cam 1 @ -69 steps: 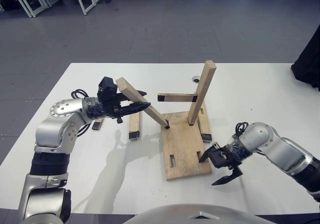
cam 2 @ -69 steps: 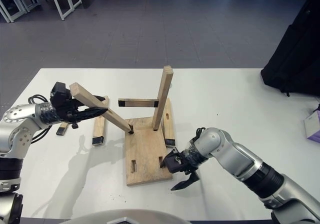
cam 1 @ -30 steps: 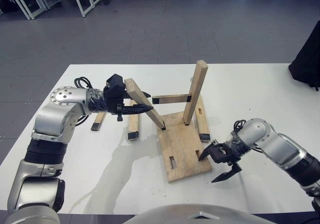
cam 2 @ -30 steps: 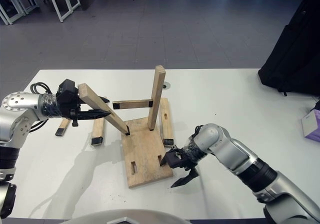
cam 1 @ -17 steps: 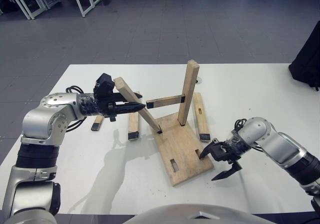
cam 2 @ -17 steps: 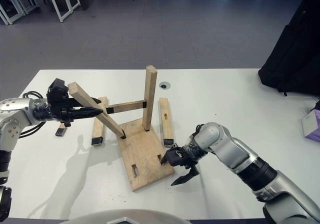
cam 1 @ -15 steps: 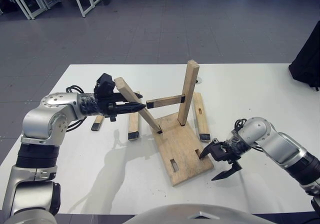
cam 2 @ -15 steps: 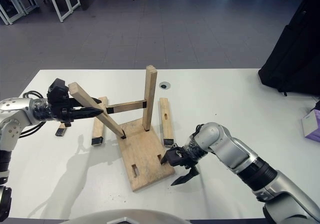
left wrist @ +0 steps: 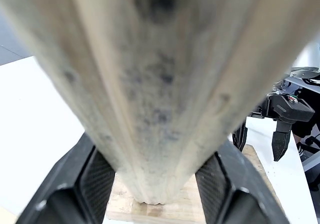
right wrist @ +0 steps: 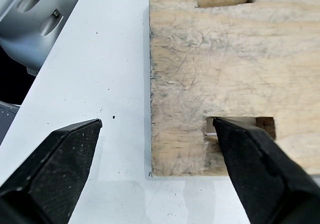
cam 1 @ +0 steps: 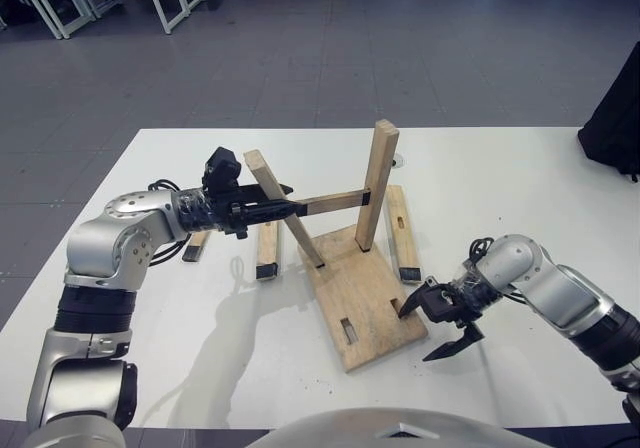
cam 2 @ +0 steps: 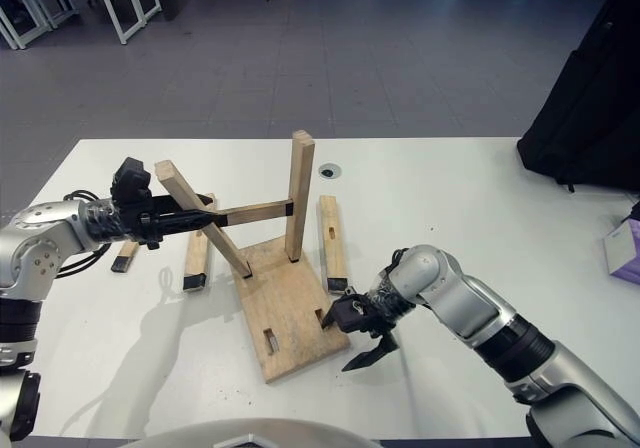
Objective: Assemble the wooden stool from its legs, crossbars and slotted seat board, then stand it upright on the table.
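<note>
I see my left gripper (cam 1: pixel 290 208) pinching the slanted pale wooden leg (cam 1: pixel 262 176), whose foot sits at the far left corner of the flat, pale, slotted wooden seat board (cam 1: pixel 360 293) on the white table (cam 1: pixel 520 188). An upright wooden leg (cam 1: pixel 374 183) stands at the board's far edge. My right gripper (cam 1: pixel 428 330) hovers with jaws spread, straddling the board's near right corner.

One slotted seat board (cam 1: pixel 365 303), four legs (cam 1: pixel 372 183) and two crossbars (cam 1: pixel 330 203) are there.
</note>
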Available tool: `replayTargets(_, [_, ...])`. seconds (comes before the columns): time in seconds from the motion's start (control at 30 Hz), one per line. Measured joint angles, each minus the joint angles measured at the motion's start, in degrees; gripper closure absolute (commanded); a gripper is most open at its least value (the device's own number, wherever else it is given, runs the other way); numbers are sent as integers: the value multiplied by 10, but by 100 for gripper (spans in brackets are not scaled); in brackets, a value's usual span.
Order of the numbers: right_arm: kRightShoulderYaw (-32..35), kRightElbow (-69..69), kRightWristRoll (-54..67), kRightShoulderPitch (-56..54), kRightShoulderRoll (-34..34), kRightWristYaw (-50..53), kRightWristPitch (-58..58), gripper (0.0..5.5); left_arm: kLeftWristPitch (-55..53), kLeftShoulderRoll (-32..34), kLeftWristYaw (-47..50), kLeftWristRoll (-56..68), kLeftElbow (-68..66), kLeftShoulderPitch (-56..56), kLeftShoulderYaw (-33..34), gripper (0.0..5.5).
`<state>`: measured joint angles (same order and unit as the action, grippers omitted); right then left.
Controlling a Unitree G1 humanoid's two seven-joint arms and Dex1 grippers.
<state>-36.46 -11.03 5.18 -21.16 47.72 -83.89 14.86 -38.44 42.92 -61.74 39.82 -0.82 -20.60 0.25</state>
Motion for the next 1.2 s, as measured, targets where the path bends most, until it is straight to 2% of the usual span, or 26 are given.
replayTargets(0.37, [29, -1, 0, 24, -8, 12, -12, 138, 1, 1, 23, 15, 17, 22, 6, 345])
replayTargets(0.5, [60, 10, 1, 36, -41, 62, -5, 138, 5, 4, 23, 15, 23, 27, 6, 345])
replayTargets(0.73, [91, 8, 13, 62, -63, 70, -2, 138, 11, 11, 23, 15, 22, 28, 5, 345])
replayTargets(0.83, [139, -25, 57, 35, -135, 142, 8, 138, 11, 4, 9, 20, 28, 29, -12, 345])
replayTargets(1.03, [245, -75, 154, -45, -179, 222, 89, 138, 11, 4, -6, 24, 28, 28, -22, 345])
replayTargets(1.13, [261, -91, 141, -76, -213, 294, 87, 138, 11, 4, -7, 24, 25, 26, -24, 345])
replayTargets(1.2, [255, -94, 81, -105, -245, 371, 55, 138, 11, 4, -7, 24, 24, 24, -25, 345])
